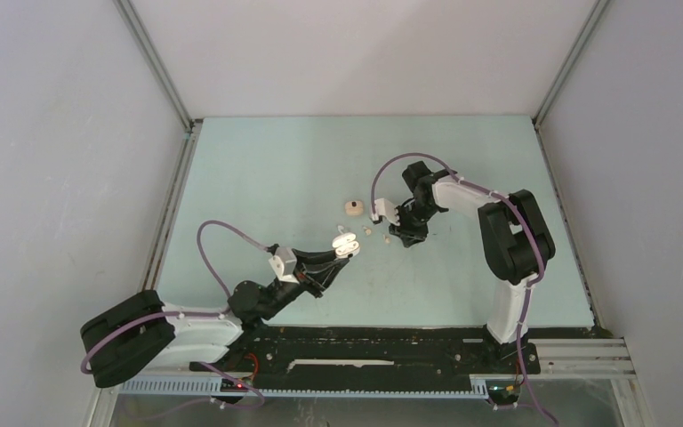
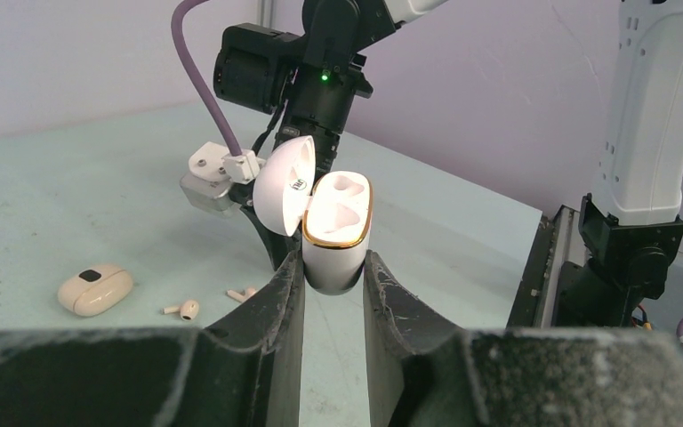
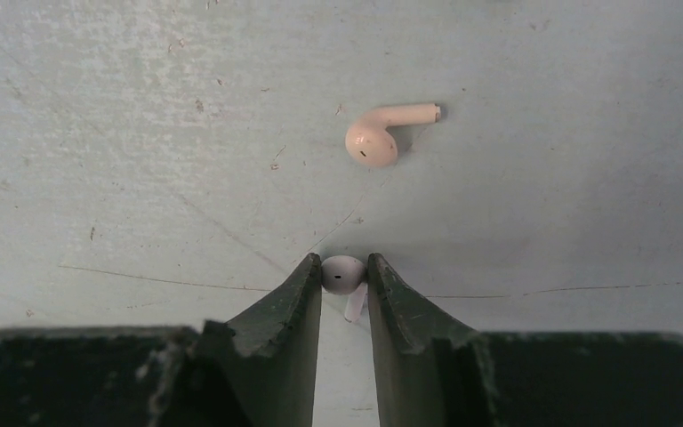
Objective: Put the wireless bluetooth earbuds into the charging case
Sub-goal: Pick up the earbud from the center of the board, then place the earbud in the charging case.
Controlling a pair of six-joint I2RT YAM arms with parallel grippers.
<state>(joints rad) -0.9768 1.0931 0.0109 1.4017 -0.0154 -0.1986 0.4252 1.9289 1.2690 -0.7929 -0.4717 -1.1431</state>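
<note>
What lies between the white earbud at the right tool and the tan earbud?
Only bare table; the right wrist view shows white earbud and tan earbud apart.

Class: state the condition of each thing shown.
White gold-rimmed plastic charging case: lid open, sockets empty.
Tan rounded plastic case: closed.
Small white plastic earbud: pinched by right gripper.
Tan plastic earbud: lying loose.
Left gripper: jaws shut on charging case.

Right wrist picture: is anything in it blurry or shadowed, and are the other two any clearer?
Right wrist view: tan earbud sharp, soft shadow beside it; white earbud sharp too, between dark fingers. Left wrist view: white case crisp and evenly lit. Top view: even light, small things barely resolved.
</note>
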